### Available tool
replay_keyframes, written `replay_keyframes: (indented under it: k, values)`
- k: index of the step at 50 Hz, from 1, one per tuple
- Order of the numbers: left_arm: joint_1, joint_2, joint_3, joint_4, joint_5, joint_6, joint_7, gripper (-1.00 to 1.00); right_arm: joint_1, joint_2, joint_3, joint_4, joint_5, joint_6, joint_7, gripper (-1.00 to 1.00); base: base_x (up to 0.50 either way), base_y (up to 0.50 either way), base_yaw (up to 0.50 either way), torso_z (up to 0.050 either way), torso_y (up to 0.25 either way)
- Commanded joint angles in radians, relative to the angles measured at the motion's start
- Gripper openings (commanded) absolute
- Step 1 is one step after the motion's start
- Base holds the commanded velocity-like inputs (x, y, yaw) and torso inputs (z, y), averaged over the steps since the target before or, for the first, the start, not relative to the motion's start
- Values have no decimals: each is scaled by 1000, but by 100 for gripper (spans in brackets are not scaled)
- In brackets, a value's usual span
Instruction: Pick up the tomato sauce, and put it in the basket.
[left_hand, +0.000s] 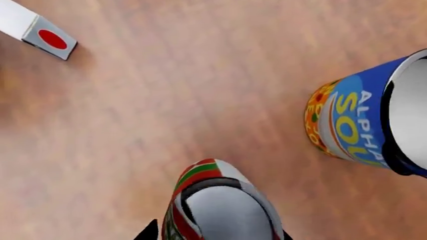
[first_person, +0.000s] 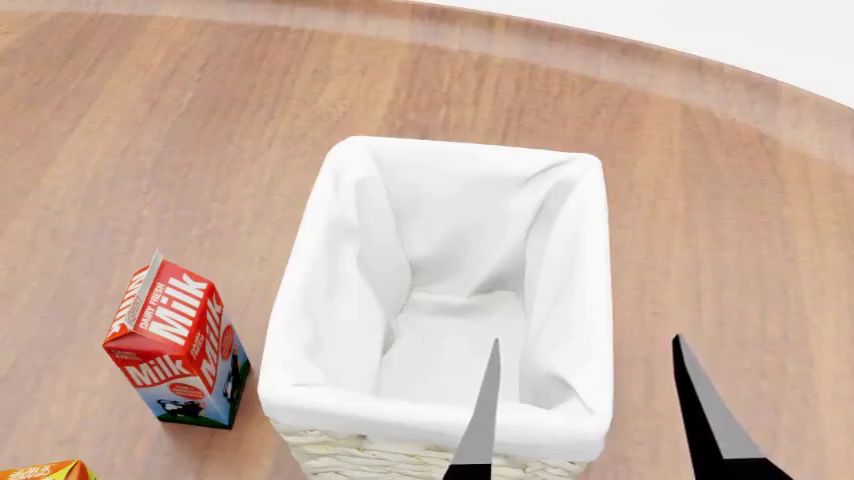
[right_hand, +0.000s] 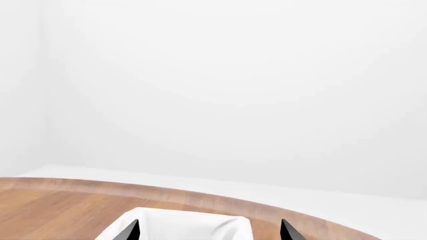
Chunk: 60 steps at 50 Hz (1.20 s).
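In the left wrist view the tomato sauce (left_hand: 200, 175), a small can with a red label, a green band and a silvery top, stands between the two black fingers of my left gripper (left_hand: 219, 227). The fingers lie against both sides of the can. I cannot tell whether the can is off the wood. The cream wicker basket (first_person: 320, 300) with its white liner sits mid-table in the head view, and its far rim also shows in the right wrist view (right_hand: 180, 225). My right gripper (first_person: 587, 410) is open and empty over the basket's near right rim. The left gripper is out of the head view.
A blue-and-orange soup can (left_hand: 360, 120) stands close beside the tomato sauce. A white box end with a red dot (left_hand: 47, 37) lies farther off. A red milk carton (first_person: 180, 345) stands left of the basket. An orange object (first_person: 40, 470) shows at the bottom left corner.
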Motion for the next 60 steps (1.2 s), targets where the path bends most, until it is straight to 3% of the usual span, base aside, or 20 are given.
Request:
replay_keyframes:
  k: [1, 15, 29, 47, 60]
  values:
    - [-6, 21, 5, -35, 42, 45, 64, -100, 2, -20, 18, 7, -18, -10, -24, 100, 0, 0, 0, 0, 0]
    - [-2, 11, 0, -12, 33, 41, 50, -100, 6, -18, 11, 9, -18, -11, -22, 100, 0, 0, 0, 0, 0]
    - [-53, -6, -120, 82, -103, -30, -18, -100, 10, -18, 4, 11, -17, -11, -19, 100, 0, 0, 0, 0, 0]
    - [-213, -69, -381, 227, -520, -118, -207, -100, 12, -13, 3, 12, -13, -15, -15, 100, 0, 0, 0, 0, 0]
    - [-422, -112, -407, 254, -811, -115, -355, -100, 15, -10, 3, 6, -6, -10, -10, 100, 0, 0, 0, 0, 0]
